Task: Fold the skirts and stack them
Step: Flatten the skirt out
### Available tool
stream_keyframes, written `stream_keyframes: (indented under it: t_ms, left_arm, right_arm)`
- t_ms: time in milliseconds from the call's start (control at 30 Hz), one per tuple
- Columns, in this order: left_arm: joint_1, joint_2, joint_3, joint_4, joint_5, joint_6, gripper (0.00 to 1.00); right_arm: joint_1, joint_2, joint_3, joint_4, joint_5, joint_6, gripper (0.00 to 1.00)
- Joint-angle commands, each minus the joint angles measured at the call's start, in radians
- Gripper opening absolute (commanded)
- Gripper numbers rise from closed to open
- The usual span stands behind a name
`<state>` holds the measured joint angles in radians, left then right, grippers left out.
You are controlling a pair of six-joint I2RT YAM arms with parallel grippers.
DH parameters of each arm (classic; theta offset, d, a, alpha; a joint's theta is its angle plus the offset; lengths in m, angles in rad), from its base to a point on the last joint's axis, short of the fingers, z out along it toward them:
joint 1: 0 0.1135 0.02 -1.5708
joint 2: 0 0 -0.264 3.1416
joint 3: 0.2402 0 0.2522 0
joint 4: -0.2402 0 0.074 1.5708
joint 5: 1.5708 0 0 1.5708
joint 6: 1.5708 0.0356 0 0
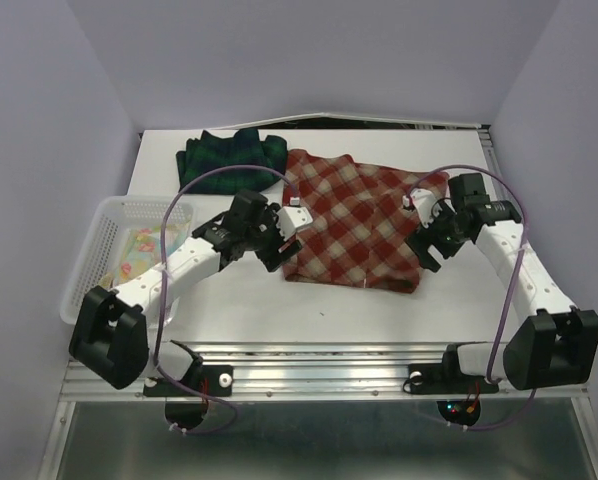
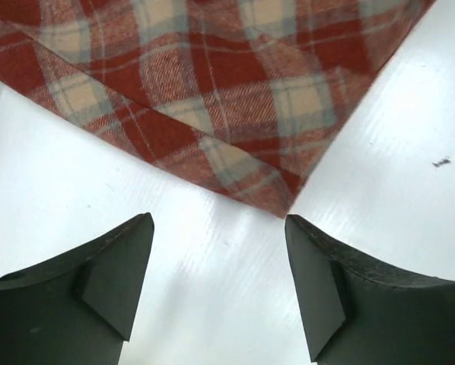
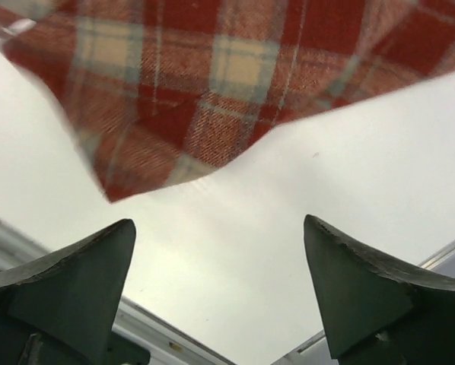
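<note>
We saw the red-and-cream plaid skirt (image 1: pixel 359 225) lying flat mid-table. The left gripper (image 2: pixel 220 228) sat at its 9 o'clock edge and the right gripper (image 3: pixel 218 220) at its 3 o'clock edge, both spread wide and holding nothing. The dark plaid skirt (image 1: pixel 229 155) lay at its 11 o'clock. The pastel skirt (image 1: pixel 144 245) sat in the white basket (image 1: pixel 104 215) at 9 o'clock.

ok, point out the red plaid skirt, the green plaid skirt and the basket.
red plaid skirt (image 1: pixel 364 225), top view, middle of the cloth
green plaid skirt (image 1: pixel 229 153), top view, middle of the cloth
basket (image 1: pixel 91 250), top view, left mesh wall
</note>
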<state>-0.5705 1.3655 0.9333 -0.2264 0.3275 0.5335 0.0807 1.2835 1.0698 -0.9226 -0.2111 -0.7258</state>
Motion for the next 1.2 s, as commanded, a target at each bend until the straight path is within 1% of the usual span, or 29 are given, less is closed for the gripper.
stream_keyframes:
  t_ms: [0, 67, 133, 167, 200, 233, 267, 300, 333, 367, 433, 467, 567, 633, 700, 767, 867, 933, 967, 1000, 1067, 1100, 1133, 1167]
  left_arm:
    - [-0.015, -0.129, 0.012, -0.106, 0.084, 0.068, 0.83]
    - [-0.017, -0.169, 0.030, -0.138, 0.114, 0.075, 0.83]
    - [-0.015, -0.183, 0.039, -0.133, 0.105, 0.057, 0.82]
    - [-0.017, -0.178, 0.047, -0.101, 0.094, 0.005, 0.82]
    - [-0.017, -0.166, 0.056, -0.090, 0.082, -0.016, 0.81]
    - [-0.017, -0.148, 0.067, -0.067, 0.061, -0.041, 0.79]
    - [-0.017, -0.125, 0.082, -0.056, 0.039, -0.102, 0.76]
    - [-0.017, -0.062, 0.120, -0.051, 0.027, -0.130, 0.73]
    - [-0.017, -0.030, 0.143, -0.062, 0.022, -0.150, 0.65]
    - [-0.017, 0.034, 0.188, -0.064, 0.025, -0.176, 0.61]
    - [-0.020, 0.092, 0.217, -0.044, 0.024, -0.211, 0.58]
    - [-0.020, 0.149, 0.249, -0.041, 0.022, -0.242, 0.57]
    - [-0.022, 0.231, 0.292, -0.047, 0.025, -0.265, 0.50]
    - [-0.022, 0.293, 0.317, -0.050, 0.019, -0.271, 0.48]
    - [-0.022, 0.352, 0.332, -0.074, 0.016, -0.270, 0.45]
    - [-0.022, 0.391, 0.341, -0.121, 0.013, -0.270, 0.44]
    - [0.000, 0.473, 0.352, -0.172, -0.021, -0.274, 0.41]
    - [0.024, 0.495, 0.349, -0.180, -0.039, -0.273, 0.40]
    - [0.038, 0.507, 0.352, -0.186, -0.059, -0.267, 0.39]
    - [0.070, 0.532, 0.367, -0.188, -0.070, -0.261, 0.37]
    - [0.102, 0.561, 0.397, -0.197, -0.091, -0.251, 0.34]
    - [0.128, 0.593, 0.445, -0.203, -0.111, -0.236, 0.33]
    - [0.138, 0.612, 0.476, -0.218, -0.119, -0.227, 0.32]
    - [0.146, 0.641, 0.542, -0.226, -0.126, -0.216, 0.32]
  right_arm:
    - [-0.006, -0.046, 0.151, -0.201, -0.184, -0.064, 0.98]
    - [-0.006, -0.043, 0.203, -0.232, -0.252, -0.055, 0.98]
    - [-0.006, -0.039, 0.266, -0.228, -0.278, 0.000, 0.98]
    - [-0.006, -0.030, 0.278, -0.207, -0.283, 0.035, 0.98]
    - [-0.006, -0.023, 0.282, -0.120, -0.260, 0.116, 0.97]
    - [-0.006, -0.012, 0.277, -0.067, -0.231, 0.149, 0.95]
    - [-0.006, 0.008, 0.272, -0.023, -0.196, 0.176, 0.91]
    - [-0.006, 0.064, 0.268, 0.022, -0.107, 0.202, 0.82]
    - [-0.006, 0.101, 0.266, 0.090, -0.067, 0.225, 0.79]
    - [-0.006, 0.185, 0.272, 0.111, -0.001, 0.241, 0.72]
    - [-0.006, 0.273, 0.317, 0.160, 0.035, 0.296, 0.68]
    - [-0.006, 0.354, 0.338, 0.169, 0.042, 0.316, 0.64]
    - [-0.006, 0.454, 0.392, 0.202, 0.044, 0.356, 0.61]
    - [-0.006, 0.531, 0.420, 0.238, 0.067, 0.355, 0.59]
    - [-0.006, 0.572, 0.418, 0.267, 0.111, 0.338, 0.59]
    - [-0.006, 0.620, 0.401, 0.280, 0.137, 0.322, 0.56]
    - [-0.006, 0.636, 0.320, 0.297, 0.205, 0.275, 0.50]
    - [-0.006, 0.616, 0.259, 0.291, 0.207, 0.235, 0.50]
    - [-0.006, 0.597, 0.192, 0.283, 0.196, 0.223, 0.50]
    - [-0.006, 0.552, 0.127, 0.260, 0.165, 0.200, 0.50]
    - [-0.006, 0.502, 0.073, 0.217, 0.118, 0.177, 0.49]
    - [0.019, 0.453, 0.050, 0.168, 0.072, 0.157, 0.47]
    - [0.036, 0.430, 0.012, 0.138, 0.049, 0.141, 0.47]
    - [0.057, 0.380, -0.001, 0.104, -0.020, 0.131, 0.47]
